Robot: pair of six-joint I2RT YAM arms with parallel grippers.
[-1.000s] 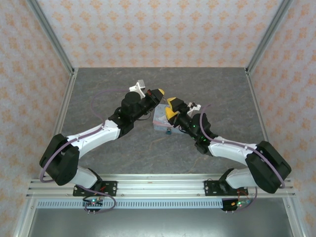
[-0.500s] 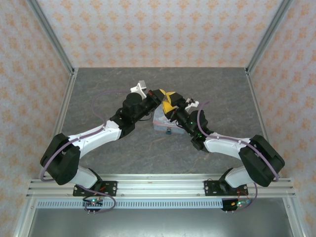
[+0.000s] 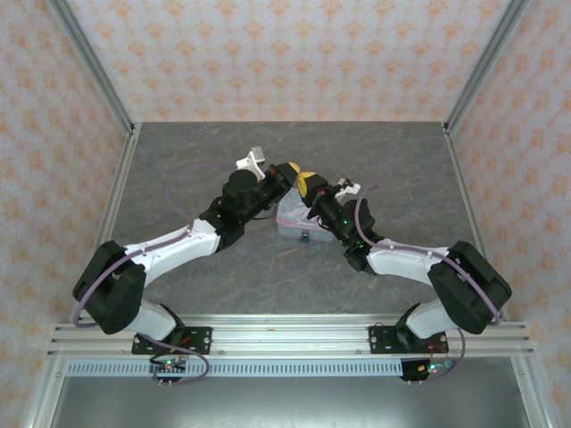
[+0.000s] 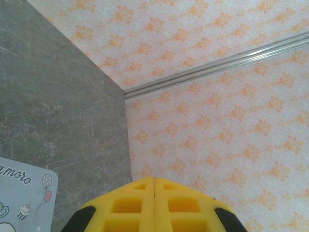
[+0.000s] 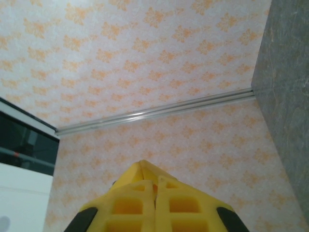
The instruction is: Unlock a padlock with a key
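The tiny teal-blue padlock [image 3: 305, 237] hangs from the latch on the near side of a pale cartoon-printed tin [image 3: 293, 217]. Above the tin's far edge my left gripper [image 3: 290, 168] and right gripper [image 3: 306, 181] meet tip to tip, both raised off the table. The left gripper [image 4: 154, 180] is shut, its yellow pads pressed together with nothing showing between them. The right gripper [image 5: 155, 180] is shut too, with the left gripper's yellow tip [image 5: 142, 166] just behind it. A small orange speck sits in the right gripper's seam; I cannot tell whether it is the key.
A corner of the tin [image 4: 24, 193] shows at the lower left of the left wrist view. Patterned walls with metal rails [image 3: 98, 89] close in the table on three sides. Bare grey tabletop [image 3: 384, 160] surrounds the tin.
The right gripper shifted a little at the left gripper's tip, and its jaws went from open to shut. The left arm barely moved.
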